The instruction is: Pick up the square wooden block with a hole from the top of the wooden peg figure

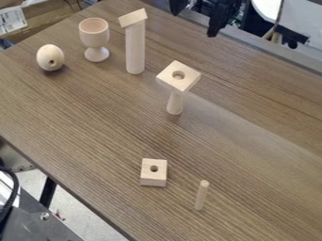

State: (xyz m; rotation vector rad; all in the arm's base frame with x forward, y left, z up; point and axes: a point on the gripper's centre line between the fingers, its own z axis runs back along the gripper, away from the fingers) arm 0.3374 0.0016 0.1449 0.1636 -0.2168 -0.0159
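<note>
Claw cut off at top, open wide; holed slab [189, 77] near.

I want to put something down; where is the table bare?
Bare wood lies between the egg and the drilled block, and between that block and the square-topped peg. It's crowded around the cup and tall post.

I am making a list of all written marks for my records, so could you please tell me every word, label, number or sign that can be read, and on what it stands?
White label on the cardboard, upper left: dark print, too small to read.
Wooden egg, goblet, tall cylinder, peg and blocks: no text seen.
So nothing here can be quoted.
</note>
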